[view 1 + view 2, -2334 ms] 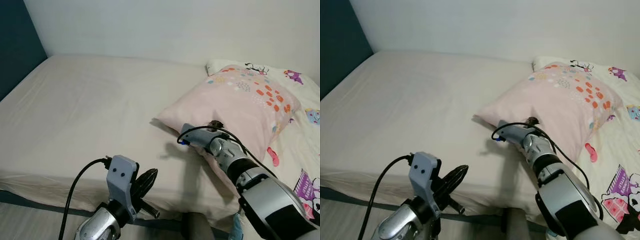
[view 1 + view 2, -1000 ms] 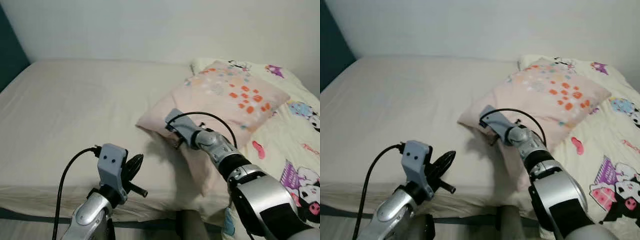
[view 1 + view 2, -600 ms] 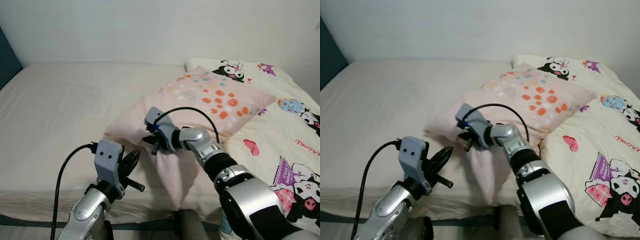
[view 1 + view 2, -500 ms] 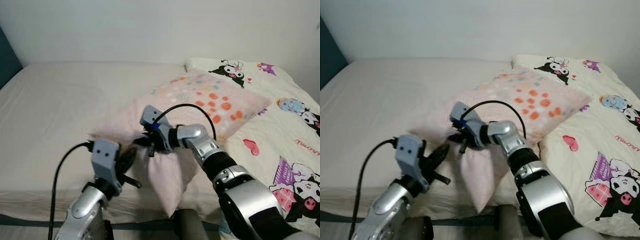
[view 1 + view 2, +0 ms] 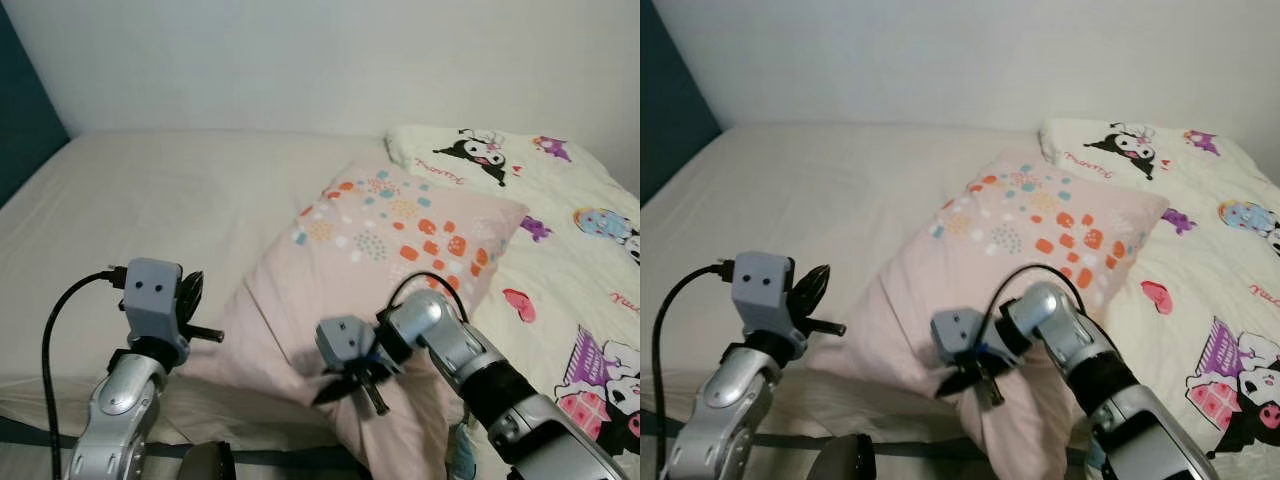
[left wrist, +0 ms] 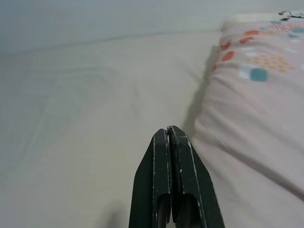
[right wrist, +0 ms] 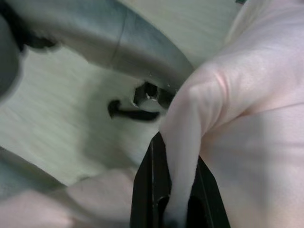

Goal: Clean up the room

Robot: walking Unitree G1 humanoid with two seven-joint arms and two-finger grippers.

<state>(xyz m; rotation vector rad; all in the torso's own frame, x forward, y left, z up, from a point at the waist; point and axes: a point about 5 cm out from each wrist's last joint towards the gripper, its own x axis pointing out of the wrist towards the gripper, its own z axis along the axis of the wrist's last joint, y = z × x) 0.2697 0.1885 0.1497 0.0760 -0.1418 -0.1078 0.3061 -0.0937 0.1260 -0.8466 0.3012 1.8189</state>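
Pink pillow lies on the bed, its near edge pinched in your right gripper. Left gripper hovers alongside, jaws together. Drag gently so fabric doesn't slip.

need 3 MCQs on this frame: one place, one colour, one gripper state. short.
1. Where does the pale pink pillow with coloured dots lie?
A. on the floor
B. on the cream-sheeted bed, beside the cartoon-print duvet
C. on a chair

2. What colour is the wall strip at the bed's far left?
A. dark teal
B. red
C. yellow

3. How is the right gripper?
A. open in the air
B. shut on nothing
C. shut on a fold of the pillow

Answers: 1 B, the pillow rests on the sheet next to the duvet. 2 A, the strip reads dark teal. 3 C, the right wrist view shows pink fabric pinched between its fingers; the left gripper is shut, holding nothing.
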